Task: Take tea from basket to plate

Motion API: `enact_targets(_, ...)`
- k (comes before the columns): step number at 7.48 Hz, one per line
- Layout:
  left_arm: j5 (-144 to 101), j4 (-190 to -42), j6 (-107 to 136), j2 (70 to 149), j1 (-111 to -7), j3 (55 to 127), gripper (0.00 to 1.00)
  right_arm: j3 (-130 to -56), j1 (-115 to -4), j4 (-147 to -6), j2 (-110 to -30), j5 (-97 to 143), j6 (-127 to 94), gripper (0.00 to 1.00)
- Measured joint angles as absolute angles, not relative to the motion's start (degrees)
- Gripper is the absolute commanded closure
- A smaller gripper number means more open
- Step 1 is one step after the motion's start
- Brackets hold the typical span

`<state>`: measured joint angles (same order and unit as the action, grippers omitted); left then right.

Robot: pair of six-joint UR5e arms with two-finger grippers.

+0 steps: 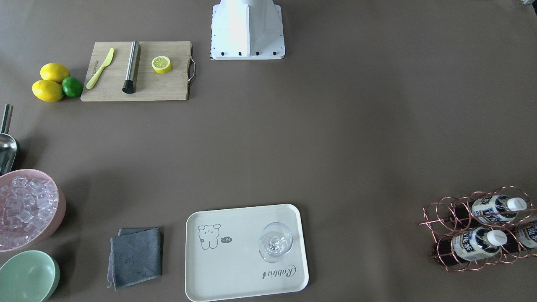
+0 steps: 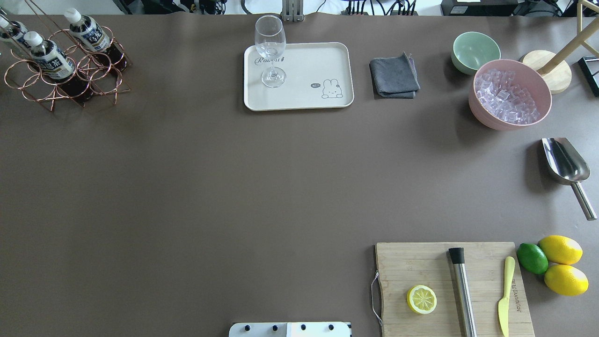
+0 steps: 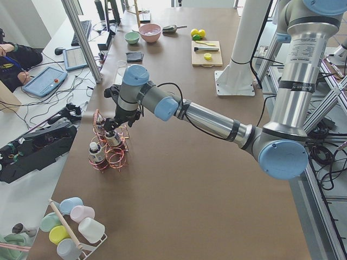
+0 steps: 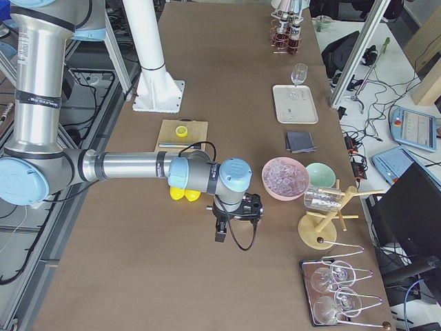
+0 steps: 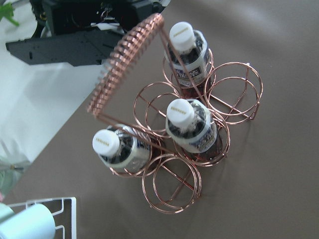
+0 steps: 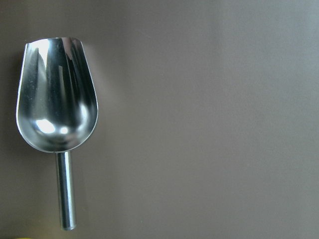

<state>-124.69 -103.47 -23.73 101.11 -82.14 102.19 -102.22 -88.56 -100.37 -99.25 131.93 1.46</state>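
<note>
On the worktop [image 2: 234,187] the tea [image 5: 189,124] stands upright in the basket [image 5: 127,62], cap up; left hand [image 3: 112,125], right hand [image 4: 221,233]: spread or pressed, cannot tell.

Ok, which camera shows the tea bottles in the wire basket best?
The left wrist view: all three tea bottles sit close and central, caps and labels visible. Overhead shows them small in a corner, front-facing crops one at the edge, both side views show them tiny, and the right wrist view shows none.

Script word "Rabbit" on the cream plate [image 1: 235,272]
</note>
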Motion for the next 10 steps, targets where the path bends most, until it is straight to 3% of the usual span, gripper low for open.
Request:
enact_targets(4,-123.6,-87.8,-45.3,116.5,-81.7,96.6,0.02,-102.3,-88.5,-100.4,-99.2,131.9,1.5,0.00)
enact_targets(10,-128.7,-89.5,-54.4,124.0,-83.3,80.4,0.02,-102.2,-88.5,-100.4,-99.2,131.9,1.4,0.00)
